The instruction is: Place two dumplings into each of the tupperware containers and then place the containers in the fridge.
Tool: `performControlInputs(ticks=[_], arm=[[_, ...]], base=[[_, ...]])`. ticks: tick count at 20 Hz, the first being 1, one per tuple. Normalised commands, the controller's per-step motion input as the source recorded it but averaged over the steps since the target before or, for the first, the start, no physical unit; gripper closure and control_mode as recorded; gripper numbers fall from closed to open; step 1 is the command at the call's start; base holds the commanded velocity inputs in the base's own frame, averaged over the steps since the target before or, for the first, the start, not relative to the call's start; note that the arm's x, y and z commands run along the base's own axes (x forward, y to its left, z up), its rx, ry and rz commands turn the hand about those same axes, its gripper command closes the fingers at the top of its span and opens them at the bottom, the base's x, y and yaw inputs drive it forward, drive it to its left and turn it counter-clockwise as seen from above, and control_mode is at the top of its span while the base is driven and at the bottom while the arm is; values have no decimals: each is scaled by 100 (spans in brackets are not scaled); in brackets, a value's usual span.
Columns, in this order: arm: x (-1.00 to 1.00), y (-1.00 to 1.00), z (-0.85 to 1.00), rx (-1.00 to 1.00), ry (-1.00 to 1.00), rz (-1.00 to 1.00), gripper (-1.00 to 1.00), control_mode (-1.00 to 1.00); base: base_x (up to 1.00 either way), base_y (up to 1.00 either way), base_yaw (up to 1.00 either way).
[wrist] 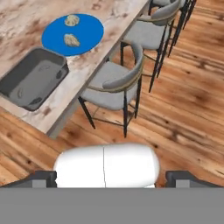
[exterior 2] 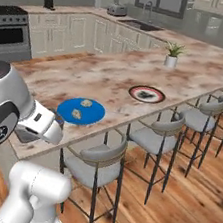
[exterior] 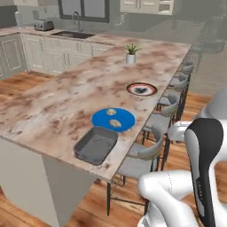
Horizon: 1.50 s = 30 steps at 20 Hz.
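Resting near the front corner of the marble-patterned desk [exterior: 53, 102]: one dark grey tupperware container [exterior: 95, 145], shallow, rectangular, rounded corners, empty. Touching or nearly touching the blue plate [exterior: 113, 119] that lies just beyond it; exact contact not clear.

Lying on the blue plate: two dumplings, pale tan and speckled. Nearer dumpling [exterior: 115, 123] toward the container side; farther dumpling [exterior: 111, 112] just behind it, the two close but apart. Same pair in the hand view: nearer dumpling [wrist: 71, 40] well inside the plate rim [wrist: 94, 33], farther dumpling close to the far rim, container [wrist: 33, 77] just below and left of the plate.

Standing farther along the desk from the blue plate: round plate with black-and-red rim [exterior: 142, 89], something dark at its centre, too small to identify. Beyond that, small potted plant [exterior: 131, 53] in a white pot, upright.

Lined along the desk's open side beside the blue plate: grey-cushioned bar stools [exterior 2: 95, 164] on dark legs, over wood flooring [wrist: 183, 105].

Set against the far wall past the desk: sink [exterior: 73, 34] with faucet, toaster [exterior: 44, 25], pale cabinets; steel oven [exterior 2: 11, 33] in the right base view.

Hand [wrist: 112, 179] above the floor, off the desk edge, well apart from the container; fingertips at the frame bottom widely spread, nothing between them.
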Motion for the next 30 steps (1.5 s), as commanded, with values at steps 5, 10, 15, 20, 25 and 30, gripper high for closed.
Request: performControlInputs(ticks=[5,10,15,20,25,30], arm=[[0,0,0,0,0,0,-100,100],[0,0,0,0,0,0,-100,100],[0,0,0,0,0,0,-100,100],[0,0,0,0,0,0,-100,100],[0,0,0,0,0,0,-100,100],[0,0,0,0,0,0,-100,100]], base=[[0,-43,86],[2,-39,89],[1,-77,75],[-22,-100,45],[-27,-59,10],[-4,-52,0]])
